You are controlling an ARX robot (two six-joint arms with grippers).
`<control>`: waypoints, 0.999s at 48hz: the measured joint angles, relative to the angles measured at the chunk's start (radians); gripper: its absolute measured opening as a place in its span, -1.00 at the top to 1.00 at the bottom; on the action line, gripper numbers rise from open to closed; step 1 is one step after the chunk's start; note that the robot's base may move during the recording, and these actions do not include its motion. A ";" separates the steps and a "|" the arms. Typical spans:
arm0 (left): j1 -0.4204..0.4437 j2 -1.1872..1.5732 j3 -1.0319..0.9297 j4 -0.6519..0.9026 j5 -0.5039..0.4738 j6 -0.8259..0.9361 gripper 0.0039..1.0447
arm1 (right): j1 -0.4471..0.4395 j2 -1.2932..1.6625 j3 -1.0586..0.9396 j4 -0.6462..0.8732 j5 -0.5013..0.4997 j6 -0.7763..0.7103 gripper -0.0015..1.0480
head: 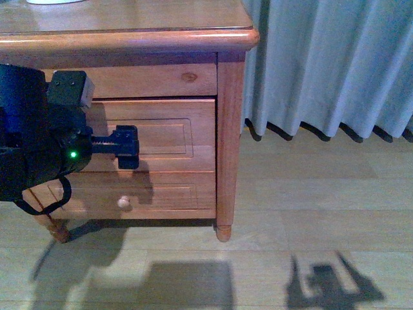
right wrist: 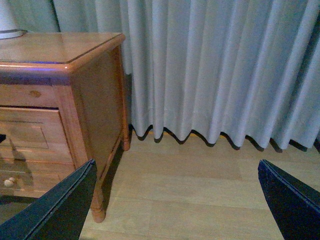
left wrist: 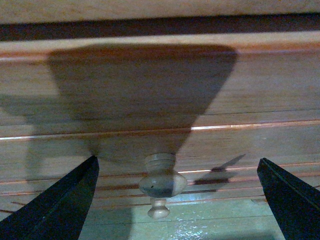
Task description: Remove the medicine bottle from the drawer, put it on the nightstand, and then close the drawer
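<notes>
Our left gripper [head: 128, 147] gapes empty before the drawer [head: 174, 135] knob [left wrist: 162, 182]; rigid, slick wood, we'd pinch it squarely; right gripper [right wrist: 176, 162] likewise open

— What are you resting things on here?
— You've got an orange-brown wooden table [head: 135, 40] with a glossy, rounded-edge top. It stands on small turned feet [head: 223, 232] on a pale plank floor [head: 310, 206].
— And on the top itself?
— You can see only the base of a white object [right wrist: 7, 22] toward the back, cut off by the frame.
</notes>
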 joint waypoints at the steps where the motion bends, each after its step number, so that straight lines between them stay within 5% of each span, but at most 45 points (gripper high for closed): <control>1: 0.000 0.002 0.001 0.000 0.000 0.000 -0.88 | 0.000 0.000 0.000 0.000 0.000 0.000 -0.87; 27: 0.000 0.024 0.009 0.000 0.000 0.000 -0.87 | 0.000 0.000 0.000 0.000 0.000 0.000 -0.87; 38: 0.000 0.024 0.014 -0.005 -0.002 0.001 0.03 | 0.000 0.000 0.000 0.000 0.000 0.000 -0.87; 48: 0.003 0.024 0.014 -0.005 -0.014 0.004 0.48 | 0.000 0.000 0.000 0.000 0.000 0.000 -0.87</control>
